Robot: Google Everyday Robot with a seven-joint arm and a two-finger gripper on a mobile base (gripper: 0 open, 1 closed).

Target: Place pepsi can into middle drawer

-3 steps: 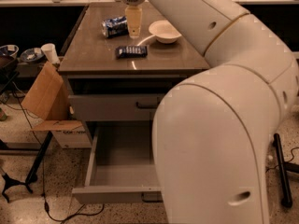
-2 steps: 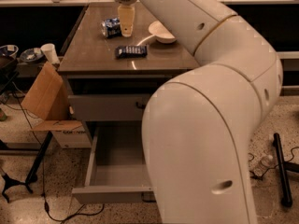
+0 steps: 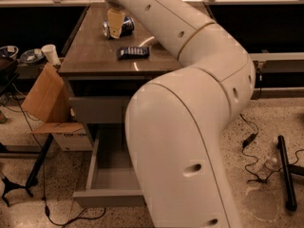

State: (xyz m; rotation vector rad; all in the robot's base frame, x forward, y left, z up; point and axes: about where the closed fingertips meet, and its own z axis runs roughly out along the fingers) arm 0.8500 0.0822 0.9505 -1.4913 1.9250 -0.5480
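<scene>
Hanging over the far end of the tabletop (image 3: 92, 51), the claw (image 3: 114, 31) covers the pepsi can (image 3: 128, 24), lying sideways, perhaps touching it; open or closed, I cannot tell. The middle drawer (image 3: 113, 178) stands pulled out.

jaws at pepsi can (image 3: 126, 25), packet (image 3: 133, 52) before it

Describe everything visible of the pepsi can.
The small blue pepsi can with a silvery end lies on its side on the brown cabinet top, toward the back, behind the flat dark-blue snack packet. The tan gripper hangs in front of it, hiding its middle; contact cannot be told.
</scene>
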